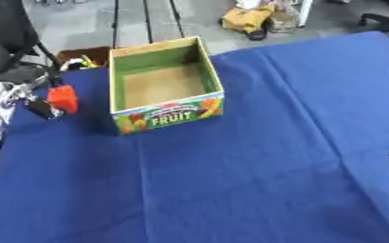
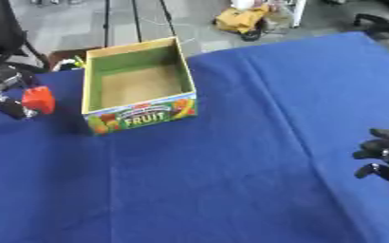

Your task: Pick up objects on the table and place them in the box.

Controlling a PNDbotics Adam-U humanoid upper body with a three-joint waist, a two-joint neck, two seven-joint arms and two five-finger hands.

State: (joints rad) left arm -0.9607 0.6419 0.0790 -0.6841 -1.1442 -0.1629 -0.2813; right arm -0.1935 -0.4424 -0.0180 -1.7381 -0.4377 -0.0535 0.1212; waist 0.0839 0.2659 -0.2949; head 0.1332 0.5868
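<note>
1. While left hand (image 1: 33, 102) pinches the red object (image 1: 62, 98) just left of the box (image 1: 166, 115), step is carry – object held above the blue worktop (image 1: 231, 180)
2. Next: move right over the box's open top, release
3. Right hand (image 2: 380, 154) idle at right edge, fingers open, holding nothing

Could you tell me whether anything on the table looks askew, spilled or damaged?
Nothing spilled or damaged. The FRUIT box sits slightly turned on the creased blue cloth, open and apparently empty. The left hand holds a red object beside it.
</note>
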